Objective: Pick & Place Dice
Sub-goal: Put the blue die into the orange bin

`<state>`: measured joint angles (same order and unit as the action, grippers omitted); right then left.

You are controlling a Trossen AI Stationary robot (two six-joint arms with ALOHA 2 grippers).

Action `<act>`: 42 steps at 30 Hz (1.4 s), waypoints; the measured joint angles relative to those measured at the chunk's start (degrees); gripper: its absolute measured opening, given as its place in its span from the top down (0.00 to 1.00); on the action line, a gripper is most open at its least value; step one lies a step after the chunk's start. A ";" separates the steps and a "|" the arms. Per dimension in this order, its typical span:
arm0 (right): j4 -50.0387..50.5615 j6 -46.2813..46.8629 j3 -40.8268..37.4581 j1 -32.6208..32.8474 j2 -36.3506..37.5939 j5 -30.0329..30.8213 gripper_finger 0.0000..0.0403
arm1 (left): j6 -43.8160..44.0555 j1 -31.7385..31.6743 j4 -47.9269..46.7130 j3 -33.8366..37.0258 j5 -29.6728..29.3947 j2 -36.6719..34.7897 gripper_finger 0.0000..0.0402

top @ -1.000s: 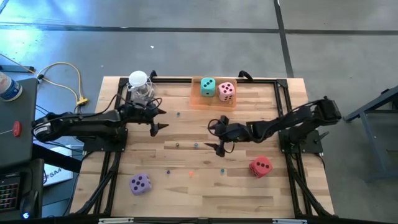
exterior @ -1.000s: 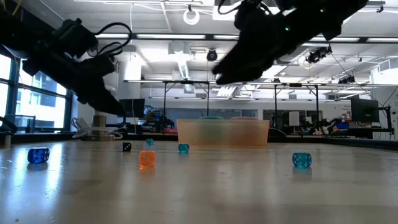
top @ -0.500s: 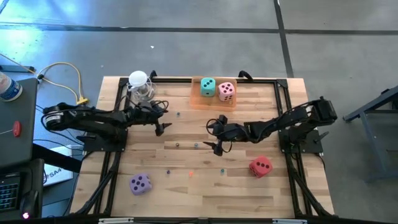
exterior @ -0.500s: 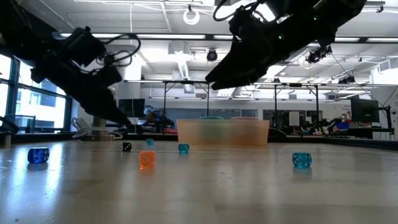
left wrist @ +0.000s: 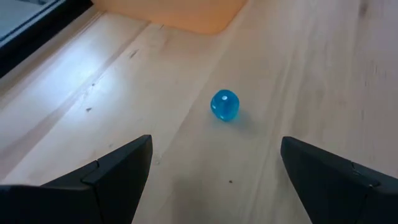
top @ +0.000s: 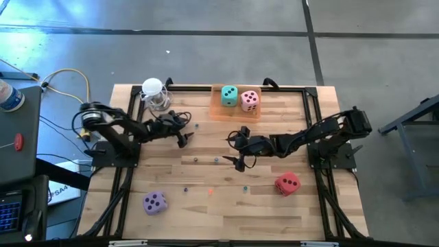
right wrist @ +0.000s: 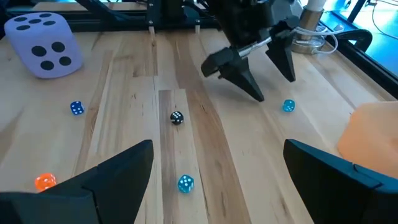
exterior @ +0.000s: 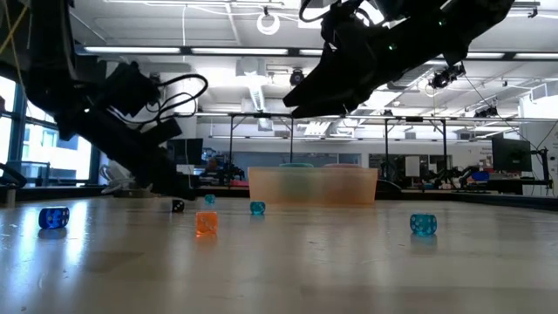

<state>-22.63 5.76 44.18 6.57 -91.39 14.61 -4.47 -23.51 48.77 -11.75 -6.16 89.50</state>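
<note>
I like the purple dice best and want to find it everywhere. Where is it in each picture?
High view: the purple die sits alone in the picture's lower left, on the left arm's side.
Low view: not in it.
Left wrist view: not in it.
Right wrist view: the purple die lies beyond a small blue bead.
Shared landmark: the orange tray shows in all four views.

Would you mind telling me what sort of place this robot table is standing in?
Probably a robotics lab in an open industrial hall: a bare concrete floor around the wooden table, strip ceiling lights, and more metal-framed workstations behind.
</note>
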 joint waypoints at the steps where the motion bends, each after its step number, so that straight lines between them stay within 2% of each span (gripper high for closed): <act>1: 0.05 0.00 0.00 0.00 0.00 0.00 0.12 | -0.02 0.00 0.99 0.00 0.00 1.18 0.14; 11: -0.33 -0.02 0.00 -0.21 0.00 0.01 0.12 | -0.55 0.36 12.73 -0.13 0.58 10.30 0.14; 14: -0.33 0.00 0.00 -0.24 0.02 0.02 0.12 | 0.97 -0.51 15.54 -0.13 2.71 12.50 0.14; 24: -0.74 0.04 0.00 -0.36 0.04 0.00 0.12 | 4.08 -3.73 18.25 -0.27 8.64 15.25 0.14; 38: -2.69 -0.02 0.02 -1.09 0.09 0.00 0.12 | 3.85 -3.32 18.43 -2.72 8.88 16.02 0.14; 42: -2.69 -0.02 0.02 -1.09 0.09 0.00 0.12 | 3.85 -3.32 20.02 -3.70 8.94 18.77 0.18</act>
<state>-25.32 5.74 44.20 5.48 -91.31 14.61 -0.62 -26.83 68.80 -15.45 2.79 108.26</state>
